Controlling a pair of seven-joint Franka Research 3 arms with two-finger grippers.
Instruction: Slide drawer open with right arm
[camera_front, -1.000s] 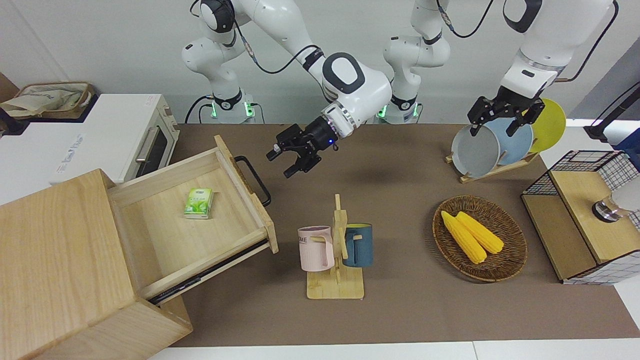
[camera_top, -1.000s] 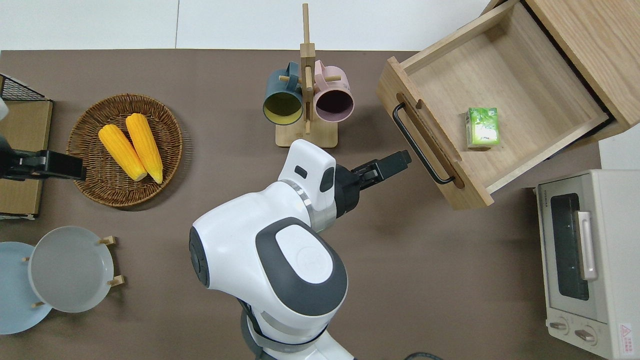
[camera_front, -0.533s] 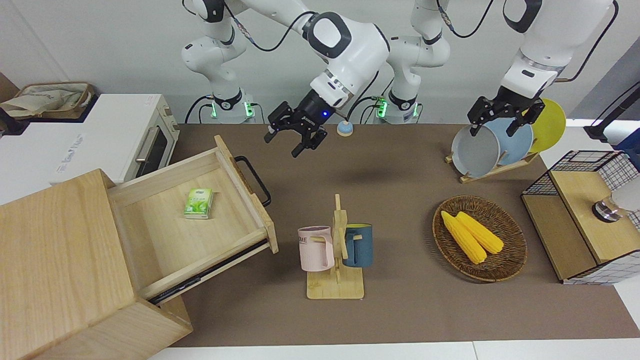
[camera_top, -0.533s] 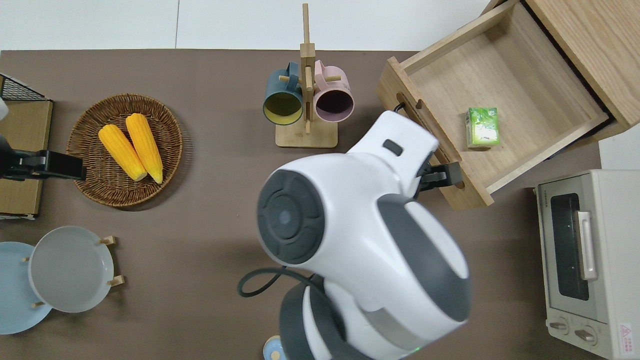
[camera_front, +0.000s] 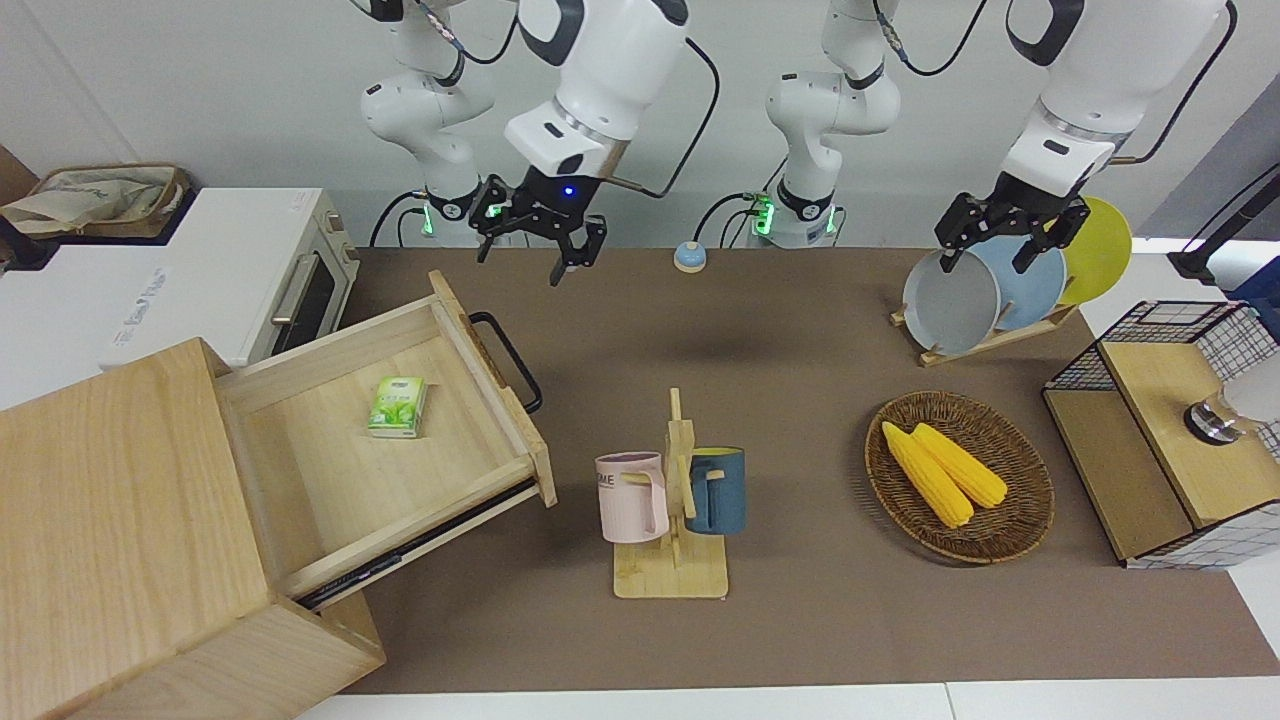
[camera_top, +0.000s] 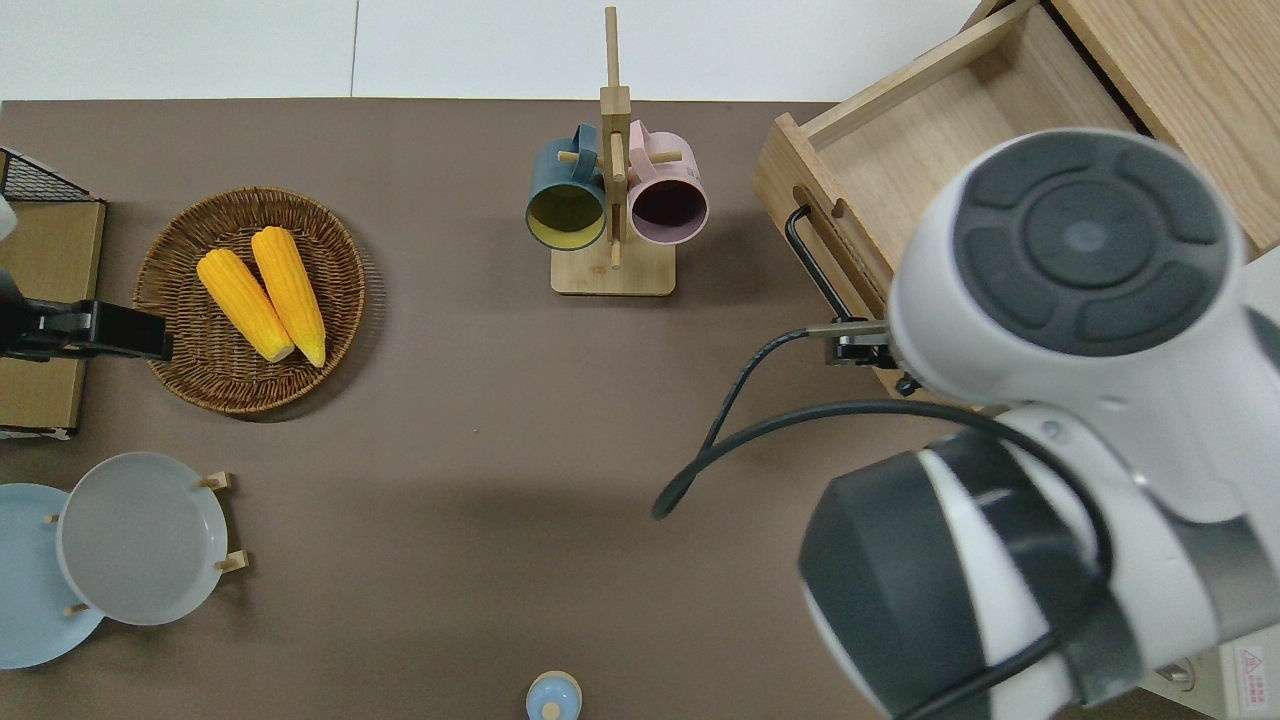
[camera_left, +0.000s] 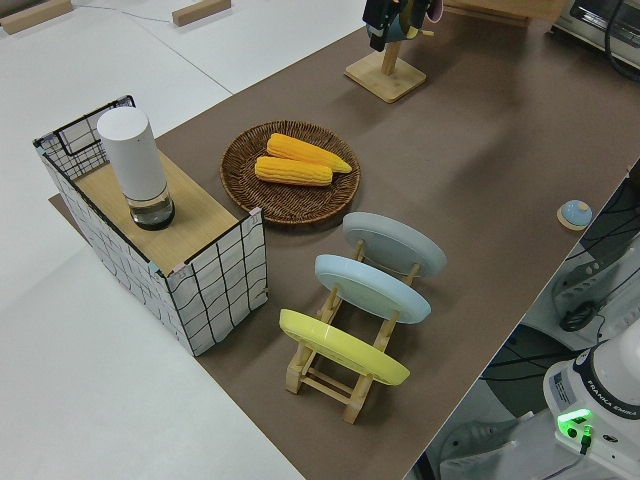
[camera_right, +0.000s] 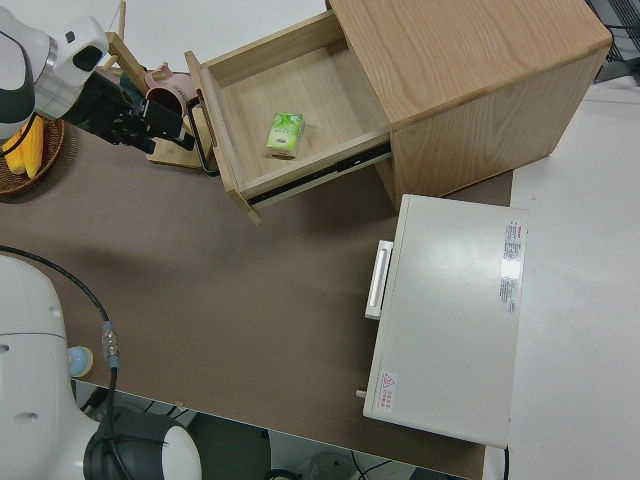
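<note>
The drawer (camera_front: 380, 440) stands pulled well out of the pale wooden cabinet (camera_front: 110, 520) at the right arm's end of the table (camera_front: 800, 620); the task appears complete. It is judged rigid, fairly light, and free-running on its side rails. The correct hold is the black bar handle (camera_front: 508, 360) on its front, gripped near the middle to avoid skewing. A small green packet (camera_front: 398, 406) lies loose inside and may shift under a jerk.

The right pincer (camera_front: 530, 235) hangs raised with its fingers apart, holding nothing, clear of the handle. The left arm is parked; its pincer (camera_front: 1010, 235) is apart.

Obstructions: the mug rack (camera_front: 672, 500) stands near the drawer front, toward the table's middle. The white oven (camera_front: 240, 275) sits beside the cabinet, nearer to the robots.
</note>
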